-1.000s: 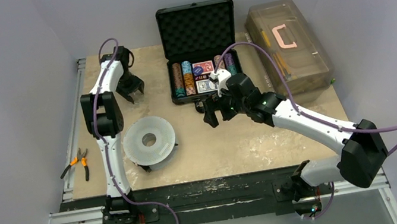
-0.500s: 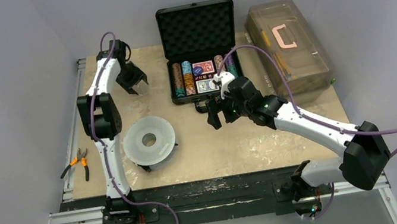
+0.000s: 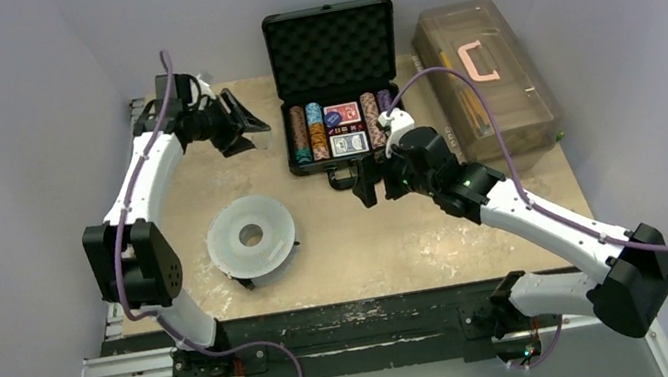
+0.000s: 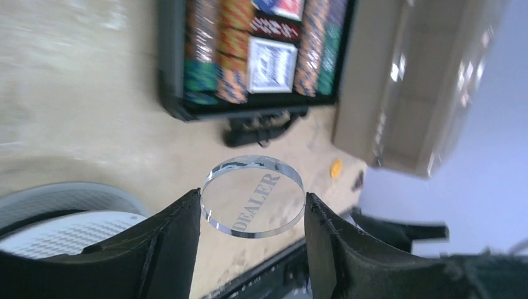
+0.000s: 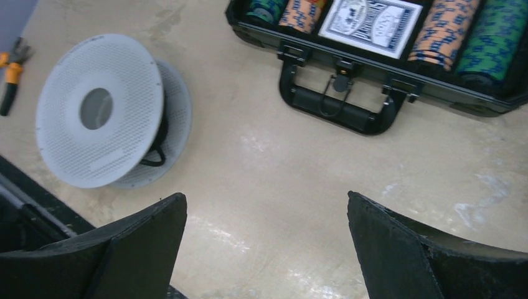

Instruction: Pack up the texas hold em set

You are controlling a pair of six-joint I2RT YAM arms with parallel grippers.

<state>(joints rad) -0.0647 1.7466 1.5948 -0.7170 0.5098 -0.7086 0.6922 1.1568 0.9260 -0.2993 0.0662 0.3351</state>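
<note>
Clamped on the clear DEALER button (image 4: 253, 187) left of the open briefcase (image 3: 289, 155), the left tool (image 4: 253, 208) should carry it to the right tool and hand it over — chip rows (image 3: 308, 134) and two card decks (image 3: 346, 143) lie in the case — while the right tool (image 5: 266, 240) hangs spread wide, empty, by the handle (image 5: 331, 109).

Translucent brown toolbox (image 3: 488, 88) with pink handle (image 3: 477, 62) on its lid: located along the right edge of the bench (image 3: 399, 239), toward the far corner. Perforated grey-white disc (image 3: 250, 236) with centre hole: positioned toward the near-left corner. Orange-handled pliers (image 3: 133, 274): lying at the left edge, apart from the disc.
</note>
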